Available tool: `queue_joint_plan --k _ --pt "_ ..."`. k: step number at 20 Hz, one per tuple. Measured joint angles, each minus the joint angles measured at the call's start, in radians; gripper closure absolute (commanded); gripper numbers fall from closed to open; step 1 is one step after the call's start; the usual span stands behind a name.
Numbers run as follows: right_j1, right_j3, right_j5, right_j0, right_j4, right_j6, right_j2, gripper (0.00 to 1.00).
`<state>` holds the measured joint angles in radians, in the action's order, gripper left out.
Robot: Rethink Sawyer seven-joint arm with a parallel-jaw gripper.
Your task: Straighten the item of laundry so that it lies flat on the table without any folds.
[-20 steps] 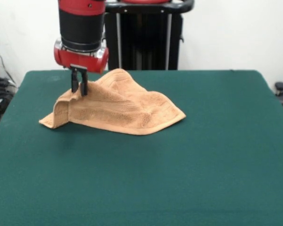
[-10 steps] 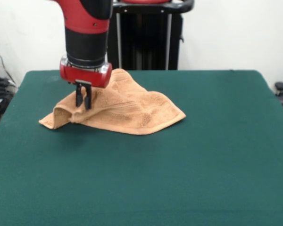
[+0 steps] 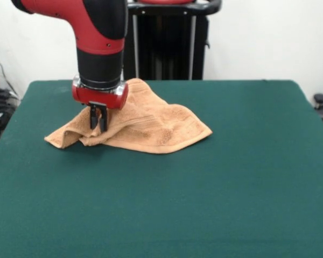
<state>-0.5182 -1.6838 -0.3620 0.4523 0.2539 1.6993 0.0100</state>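
Pincer (image 3: 98, 127) points straight down from the red and black arm (image 3: 99, 51), its two dark fingers (image 3: 93, 118) set narrowly apart with their tips pressed into the towel (image 3: 145, 121). A ridge of cloth sits between the tips, so it appears to be nipping a fold near the towel's left part, though how firm the hold is cannot be told. Towel, orange-tan, lies crumpled on the green worktop (image 3: 204, 193), toward the far left of it. It rises in a hump just behind the arm's red collar and slopes down to a flat corner at the right. At the left a loose flap curls over on itself and rests on the worktop. Woven bands show across the sloping middle.
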Motion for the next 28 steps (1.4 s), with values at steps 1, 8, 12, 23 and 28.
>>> queue_joint_plan --k 1,8,12,23,28 --pt "0.000 0.000 0.000 0.002 0.000 0.000 0.000 1.00" --pt "-0.002 0.000 0.000 0.002 0.000 0.000 0.000 1.00" --pt "-0.010 0.000 0.000 0.002 0.000 0.000 0.000 1.00" --pt "-0.038 0.000 0.000 0.002 0.000 0.000 0.000 1.00" --pt "-0.049 0.000 0.000 0.002 0.000 0.000 0.000 1.00"
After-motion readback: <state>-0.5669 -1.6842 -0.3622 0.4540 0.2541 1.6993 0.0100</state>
